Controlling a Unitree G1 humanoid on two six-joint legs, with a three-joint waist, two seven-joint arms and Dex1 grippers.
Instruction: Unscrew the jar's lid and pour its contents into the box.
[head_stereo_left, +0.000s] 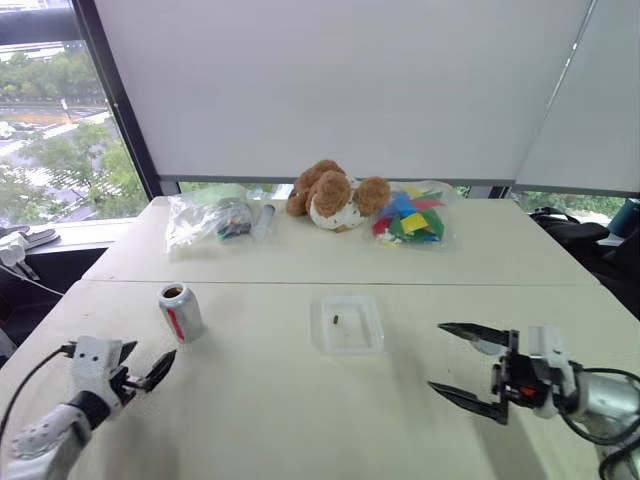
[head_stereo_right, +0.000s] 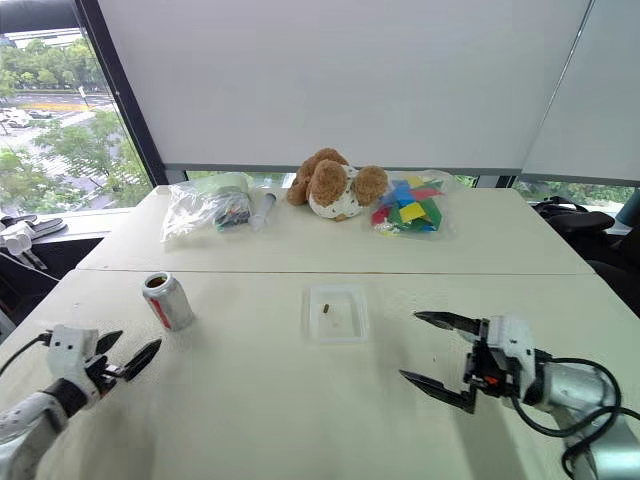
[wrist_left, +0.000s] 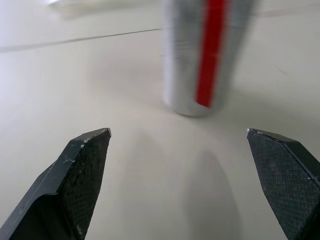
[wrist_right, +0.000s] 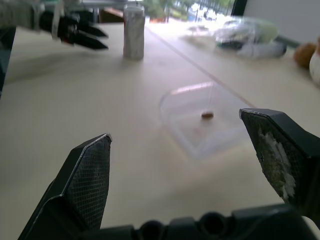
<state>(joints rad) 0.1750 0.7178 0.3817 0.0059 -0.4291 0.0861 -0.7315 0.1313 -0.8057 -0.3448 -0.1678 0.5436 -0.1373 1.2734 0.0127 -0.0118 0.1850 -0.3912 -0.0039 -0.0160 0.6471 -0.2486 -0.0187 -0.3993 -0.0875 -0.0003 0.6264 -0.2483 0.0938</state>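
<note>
Jar (head_stereo_left: 181, 312) just beyond spread left fingers (head_stereo_left: 161, 368)

One silvery cylindrical jar with a red stripe (head_stereo_left: 181, 312). One shallow clear plastic tray (head_stereo_left: 347, 323), holding one tiny brown speck (head_stereo_left: 337, 320). One brown plush toy (head_stereo_left: 333, 194). Two clear plastic bags (head_stereo_left: 207, 218) (head_stereo_left: 410, 216). One clear tube (head_stereo_left: 264, 217). Two black two-fingered grippers (head_stereo_left: 143, 366) (head_stereo_left: 455, 362).

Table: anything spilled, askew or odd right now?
Nothing spilled. The jar stands upright with its top open and no lid on it; the small dark piece lies inside the box. Both grippers are open and hold nothing.
</note>
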